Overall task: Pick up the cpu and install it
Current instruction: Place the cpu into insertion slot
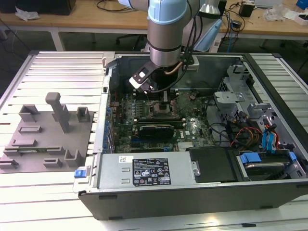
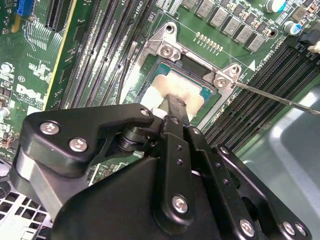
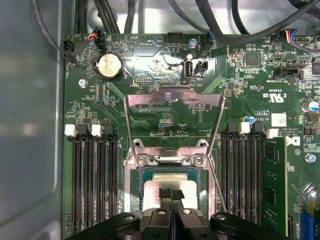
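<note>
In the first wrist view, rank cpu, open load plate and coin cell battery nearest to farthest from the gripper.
1. cpu, in the socket, right at the gripper.
2. load plate, swung open beyond the socket.
3. coin cell battery, near the board's cabled edge.

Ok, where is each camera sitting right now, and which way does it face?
Exterior view: off the arm, high up, looking down into the open computer case and the grey fixture; the arm shows.
First wrist view: on the wrist, looking down past the gripper at the motherboard; the gripper's base shows.
Second wrist view: on the wrist, looking obliquely along the gripper; its linkage shows.
Both wrist views share the cpu in its socket, at the gripper's tip.
</note>
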